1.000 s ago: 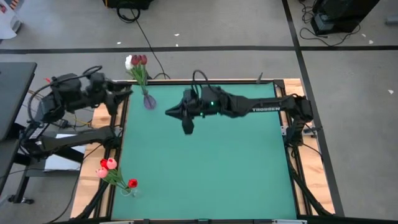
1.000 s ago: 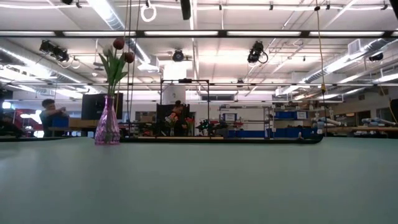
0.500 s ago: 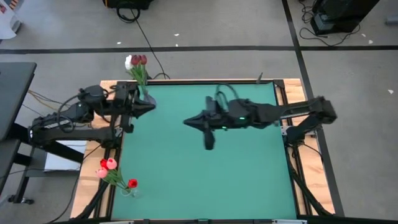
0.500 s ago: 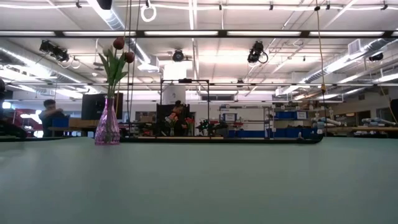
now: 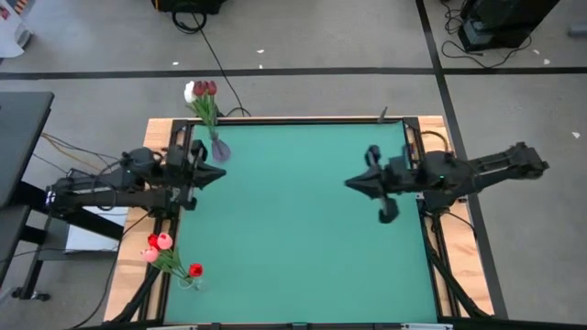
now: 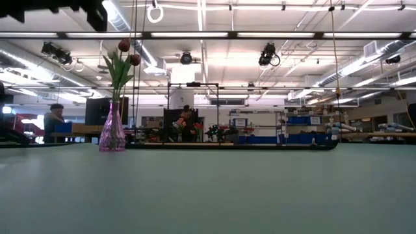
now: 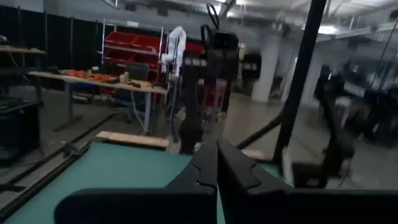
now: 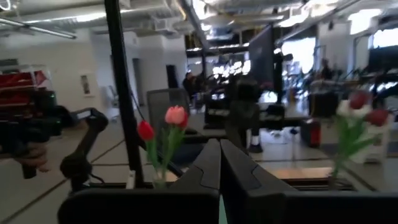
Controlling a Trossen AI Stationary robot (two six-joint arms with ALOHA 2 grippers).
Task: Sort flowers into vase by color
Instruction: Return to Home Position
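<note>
The violet vase (image 5: 220, 149) stands at the counter's (image 5: 303, 238) far left corner. It holds the white and dark red tulips (image 5: 200, 90), whose heads lean out past the counter's far edge. In the low view, this vase (image 6: 112, 133) is upright with two dark red heads (image 6: 123, 45) above green leaves.

A clear vase (image 5: 188, 282) stands at the near left corner with the red and pink tulips (image 5: 160, 243) in it.

The left gripper (image 5: 223, 174) sits at the counter's left edge, pointing inward. It is near the violet vase but apart from it. Its fingers (image 7: 233, 171) are pressed together on nothing.

The right gripper (image 5: 348, 183) hangs over the right part of the counter, well apart from both vases. Its fingers (image 8: 205, 168) are likewise closed and empty.
</note>
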